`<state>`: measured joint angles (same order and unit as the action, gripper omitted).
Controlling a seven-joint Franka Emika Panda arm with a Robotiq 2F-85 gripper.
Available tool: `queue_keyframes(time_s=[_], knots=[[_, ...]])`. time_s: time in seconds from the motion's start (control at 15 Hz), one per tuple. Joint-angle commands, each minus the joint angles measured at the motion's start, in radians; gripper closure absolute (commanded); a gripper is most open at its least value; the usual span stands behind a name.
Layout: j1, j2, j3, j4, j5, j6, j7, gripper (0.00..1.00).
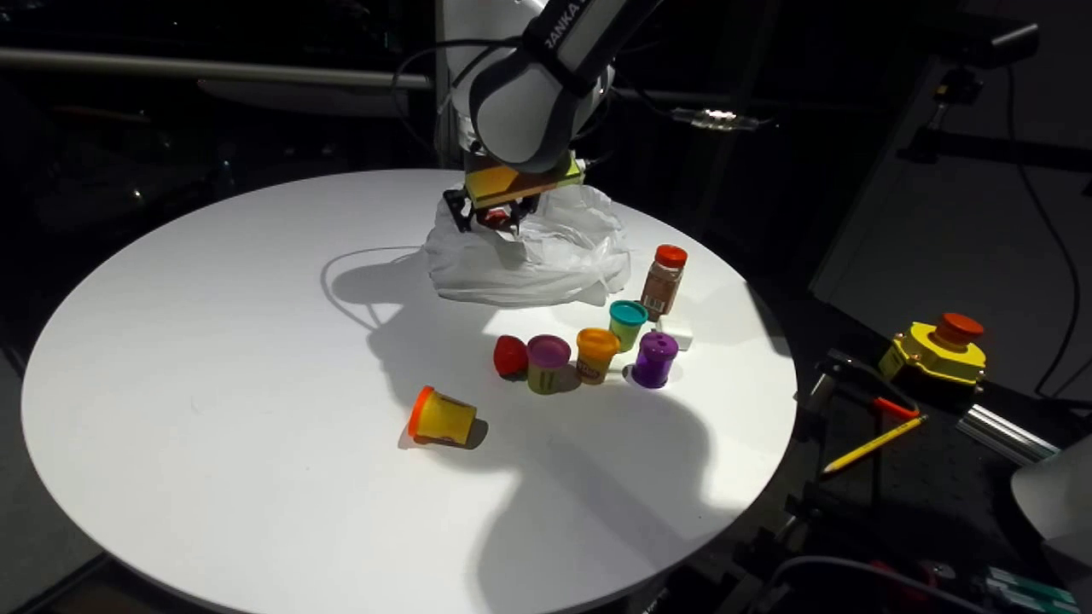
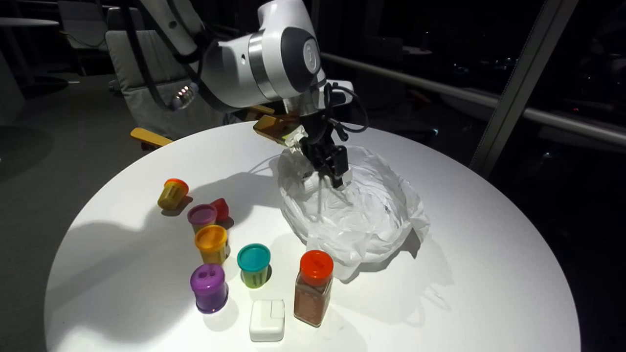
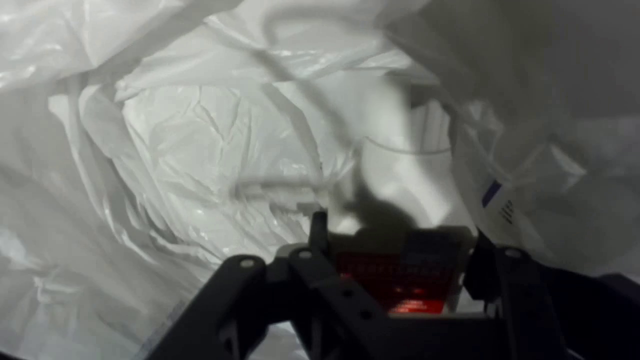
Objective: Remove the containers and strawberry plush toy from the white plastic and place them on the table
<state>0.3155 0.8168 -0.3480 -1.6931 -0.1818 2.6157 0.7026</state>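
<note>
White-and-red rectangular box (image 3: 400, 277) is pinched between the part-closed jaws of the black gripper (image 3: 400, 237), toward eleven o'clock within the crumpled translucent white bag (image 2: 371, 210) in an exterior view; probably light, stiff, dentable; opposite flat sides suit gripping.

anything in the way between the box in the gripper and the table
Yes, the bag: in the wrist view its folds lie around the box in the gripper, so it likely must clear the rim to reach the table. On one side, the strawberry could crowd the landing spot.
</note>
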Motion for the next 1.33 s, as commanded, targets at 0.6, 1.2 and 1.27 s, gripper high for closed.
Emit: queue_keyframes(time_s=[0.6,1.2,1.27], knots=[[-0.071,0.069,-0.037,0.015,-0.05,0.093,0.216,0.65],[-0.054,0.202,-0.114,0.158,-0.025,0.082,0.273,0.08],[-0.048,0.202,-0.122,0.165,-0.028,0.069,0.28,0.02]])
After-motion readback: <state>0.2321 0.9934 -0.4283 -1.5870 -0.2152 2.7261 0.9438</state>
